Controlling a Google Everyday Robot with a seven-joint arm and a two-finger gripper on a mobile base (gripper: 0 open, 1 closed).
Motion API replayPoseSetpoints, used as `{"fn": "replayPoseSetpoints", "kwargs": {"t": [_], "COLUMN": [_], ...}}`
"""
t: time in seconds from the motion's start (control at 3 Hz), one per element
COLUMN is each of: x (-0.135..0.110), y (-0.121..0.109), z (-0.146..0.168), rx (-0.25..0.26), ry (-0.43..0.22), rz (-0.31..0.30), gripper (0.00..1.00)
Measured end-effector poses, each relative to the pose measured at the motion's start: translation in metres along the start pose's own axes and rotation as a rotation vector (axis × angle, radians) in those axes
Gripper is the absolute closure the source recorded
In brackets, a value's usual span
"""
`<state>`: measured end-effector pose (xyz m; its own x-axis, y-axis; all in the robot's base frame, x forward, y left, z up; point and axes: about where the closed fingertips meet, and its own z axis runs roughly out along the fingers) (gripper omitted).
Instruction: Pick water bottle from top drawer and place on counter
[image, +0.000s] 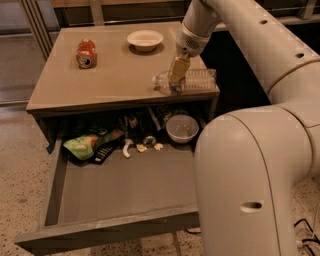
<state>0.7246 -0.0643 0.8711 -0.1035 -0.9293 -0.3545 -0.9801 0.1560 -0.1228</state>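
Gripper (176, 83) is hanging over the counter (115, 85) at its front-right corner, pointing down, tip sitting right at the water bottle (201, 80). Can't tell whether jaws are clamped on it or standing apart; the gripper body is covering that spot.

Bottle is lying on its side on the counter, lengthwise along the front edge, w/ one end sticking out past the gripper toward counter ctr and the rest reaching toward the right edge. Label and cap aren't readable.

Arm (260, 45) is coming in from beyond the counter's right side, sloping down from above its back-right corner. Robot body (250, 185) is filling the view below and right of the counter.

Top drawer (125, 190) is standing pulled out from under the counter's front edge. Inside, just under that edge:
- grey bowl (182, 128), upright, below the counter's right part
- green bag (87, 145), below its left part
- small white bits (150, 146) btwn the two

Drawer's front half is showing bare floor.

On the counter itself: orange soda can (85, 53) is lying on its side near the back-left, and a white bowl (145, 39) is sitting near the back edge, approx. mid-width, well apart from the bottle.
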Motion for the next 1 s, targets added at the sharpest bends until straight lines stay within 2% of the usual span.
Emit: {"fn": "replayPoseSetpoints", "kwargs": {"t": [0.33, 1.0], "x": [0.0000, 0.0000], "y": [0.0000, 0.0000], "z": [0.0000, 0.0000], "rx": [0.000, 0.000], "ry": [0.000, 0.000], "rz": [0.000, 0.000], "gripper": [0.96, 0.50]}}
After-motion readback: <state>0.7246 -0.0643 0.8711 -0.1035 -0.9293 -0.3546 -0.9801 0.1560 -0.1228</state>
